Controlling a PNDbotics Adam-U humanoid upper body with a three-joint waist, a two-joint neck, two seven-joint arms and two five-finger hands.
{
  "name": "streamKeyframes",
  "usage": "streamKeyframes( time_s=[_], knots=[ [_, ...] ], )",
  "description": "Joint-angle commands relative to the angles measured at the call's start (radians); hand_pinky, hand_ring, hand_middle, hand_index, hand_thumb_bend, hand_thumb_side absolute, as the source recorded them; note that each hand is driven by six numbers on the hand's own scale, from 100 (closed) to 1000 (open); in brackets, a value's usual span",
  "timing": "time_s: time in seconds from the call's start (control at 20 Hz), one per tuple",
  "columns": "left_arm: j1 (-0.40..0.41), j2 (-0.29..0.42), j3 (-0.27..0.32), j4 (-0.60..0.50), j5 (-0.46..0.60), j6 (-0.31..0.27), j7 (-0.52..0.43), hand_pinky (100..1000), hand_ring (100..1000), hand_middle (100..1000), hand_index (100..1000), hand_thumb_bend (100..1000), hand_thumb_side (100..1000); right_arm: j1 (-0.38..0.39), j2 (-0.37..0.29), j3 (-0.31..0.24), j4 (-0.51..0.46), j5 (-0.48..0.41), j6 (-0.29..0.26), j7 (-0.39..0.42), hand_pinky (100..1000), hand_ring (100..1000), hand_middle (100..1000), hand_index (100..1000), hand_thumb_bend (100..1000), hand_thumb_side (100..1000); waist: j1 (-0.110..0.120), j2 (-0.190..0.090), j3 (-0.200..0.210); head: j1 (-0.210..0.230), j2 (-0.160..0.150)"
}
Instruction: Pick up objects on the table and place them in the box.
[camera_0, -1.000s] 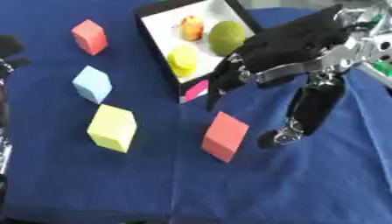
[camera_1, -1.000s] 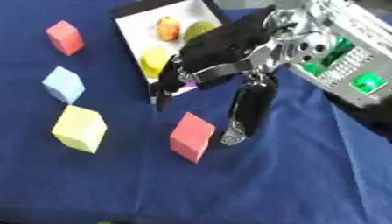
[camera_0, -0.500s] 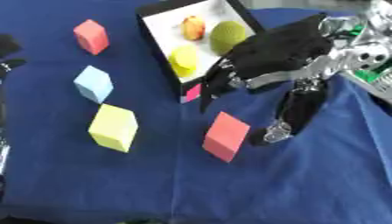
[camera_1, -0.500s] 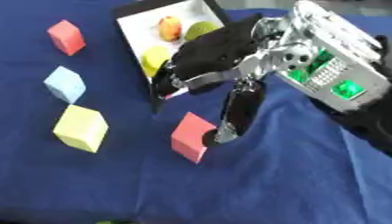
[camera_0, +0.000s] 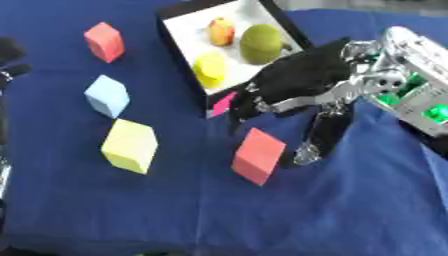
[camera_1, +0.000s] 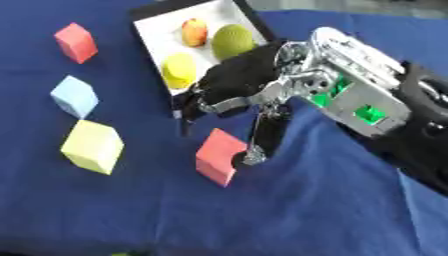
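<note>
**Three pieces boxed, four blocks to go**

We count three rounded pieces already in the box (camera_0: 184, 27). On the desk (camera_0: 350, 210) remain the salmon block (camera_0: 259, 155), yellow block (camera_0: 129, 145), light blue block (camera_0: 107, 95) and red block (camera_0: 104, 41). Our right hand (camera_0: 302, 85) hovers over the salmon block, fingers (camera_0: 325, 135) spread and holding nothing, one just beside it.

You've got four blocks on the tabletop (camera_0: 105, 210): two red (camera_0: 104, 41) (camera_0: 258, 155), one light blue (camera_0: 107, 96), one yellow (camera_0: 129, 145). Box (camera_0: 177, 20) holds three fruits (camera_0: 261, 44).
</note>
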Motion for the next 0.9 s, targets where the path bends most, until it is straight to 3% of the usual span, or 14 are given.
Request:
streamKeyframes(
  time_s=[0.05,0.4,0.9],
  knots=[
    [-0.016,0.014,0.001,-0.020,0.000,-0.001,-0.005,714,731,594,664,100,725,-0.006,0.003,-0.006,0.026,0.024,-0.018,-0.004,808,833,759,812,437,154,0.001,-0.015,-0.001,-0.004,-0.002],
    [-0.020,0.013,0.000,-0.021,0.002,-0.001,-0.006,714,731,595,664,100,725,0.027,0.028,0.007,0.102,0.077,-0.027,-0.034,807,830,759,800,443,146,0.001,-0.014,0.002,-0.003,-0.002],
    [-0.022,0.013,0.000,-0.022,0.002,0.000,-0.007,714,736,596,663,100,724,0.064,0.048,0.004,0.129,0.121,0.002,-0.098,789,797,717,753,414,100,0.001,-0.014,0.002,-0.002,-0.002]
  ],
)
